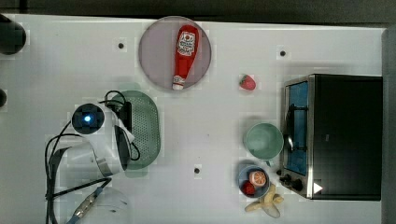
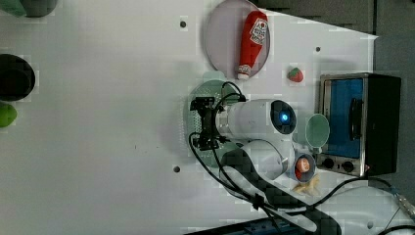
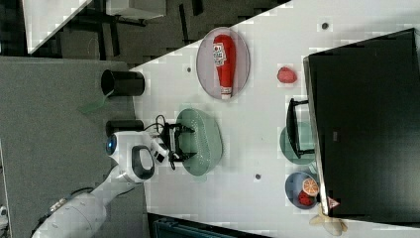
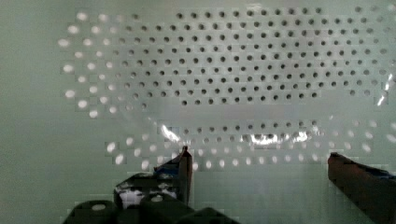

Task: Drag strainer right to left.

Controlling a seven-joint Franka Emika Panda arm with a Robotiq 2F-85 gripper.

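Note:
The strainer (image 1: 145, 126) is a pale sage-green oval dotted with small holes, lying on the white table in the top view's left half. The white arm reaches over the strainer's side away from the toaster oven. My gripper (image 3: 186, 143) hangs over the strainer (image 3: 207, 144) with both black fingers spread wide. In the left view the gripper (image 2: 202, 124) covers the middle of the strainer (image 2: 208, 90). In the wrist view the perforated strainer (image 4: 224, 70) lies close under the gripper (image 4: 261, 175), whose fingers (image 4: 183, 169) stand far apart with nothing held between them.
A grey plate (image 1: 154, 56) holding a ketchup bottle (image 1: 184, 53) sits just beyond the strainer. A strawberry (image 1: 247, 82), a mint cup (image 1: 264, 140), a blue bowl of fruit (image 1: 254, 181), a banana (image 1: 266, 203) and a toaster oven (image 1: 336, 135) occupy the top view's right.

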